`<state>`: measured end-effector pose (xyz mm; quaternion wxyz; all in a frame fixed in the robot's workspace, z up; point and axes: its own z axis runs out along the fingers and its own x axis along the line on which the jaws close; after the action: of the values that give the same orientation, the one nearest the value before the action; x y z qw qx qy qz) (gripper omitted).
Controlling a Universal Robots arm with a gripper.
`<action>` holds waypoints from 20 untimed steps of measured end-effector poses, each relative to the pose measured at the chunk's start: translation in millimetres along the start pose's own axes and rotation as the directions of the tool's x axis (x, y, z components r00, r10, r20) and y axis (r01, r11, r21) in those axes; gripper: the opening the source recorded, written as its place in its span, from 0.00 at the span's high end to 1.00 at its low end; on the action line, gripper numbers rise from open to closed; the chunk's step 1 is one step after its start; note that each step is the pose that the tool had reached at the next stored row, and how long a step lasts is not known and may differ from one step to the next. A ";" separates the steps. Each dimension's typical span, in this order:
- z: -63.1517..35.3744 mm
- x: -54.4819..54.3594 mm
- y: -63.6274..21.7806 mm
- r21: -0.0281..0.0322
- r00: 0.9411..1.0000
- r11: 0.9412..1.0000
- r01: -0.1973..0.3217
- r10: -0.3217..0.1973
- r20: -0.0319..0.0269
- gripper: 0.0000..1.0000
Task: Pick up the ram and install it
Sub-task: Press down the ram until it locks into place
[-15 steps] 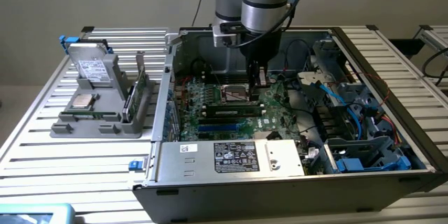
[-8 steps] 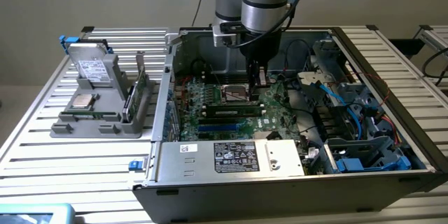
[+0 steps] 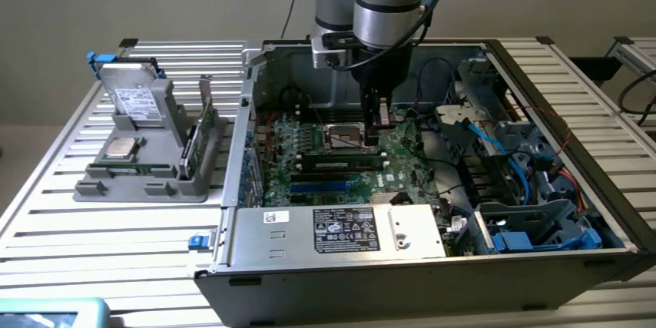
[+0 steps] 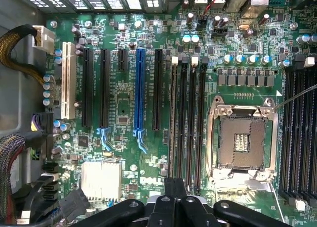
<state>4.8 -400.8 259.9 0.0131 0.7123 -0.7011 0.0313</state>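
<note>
My gripper [image 3: 382, 120] hangs inside the open computer case, just above the motherboard [image 3: 318, 182] and beside the empty processor socket [image 4: 243, 142]. In the wrist view its dark fingertips [image 4: 176, 187] sit pressed together with nothing between them, over the near ends of the black memory slots [image 4: 190, 123]. A long dark ram stick [image 3: 343, 164] with a white label lies seated in one of those slots, in front of the socket. In the wrist view it appears as a thin greenish edge [image 4: 173, 118]. Two more green sticks [image 3: 209, 124] stand upright in the grey holder outside the case.
The grey holder [image 3: 144, 178] on the slatted table [image 3: 61, 213], at the exterior view's left, also carries a drive and a silver processor chip [image 3: 124, 148]. Case walls, the power supply [image 3: 339, 230], blue cables [image 3: 512, 167] and drive cages surround the board. Expansion slots [image 4: 140, 90] lie beside the memory slots.
</note>
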 end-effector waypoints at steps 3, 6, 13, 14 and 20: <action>0.7 0.0 -1.8 0.000 1.000 1.000 -0.002 0.002 0.000 0.89; 2.1 -0.1 -4.6 -0.001 1.000 1.000 -0.010 0.010 -0.002 0.89; 7.1 -0.6 -4.8 -0.004 0.999 0.999 -0.036 0.036 -0.027 0.89; 8.2 -1.6 -4.8 -0.007 0.999 0.999 -0.038 0.038 -0.027 0.89; 14.2 -6.2 -4.8 -0.018 0.999 0.999 -0.042 0.042 -0.027 0.89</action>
<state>9.9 -395.4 245.5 0.0285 0.6968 -0.7159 0.0346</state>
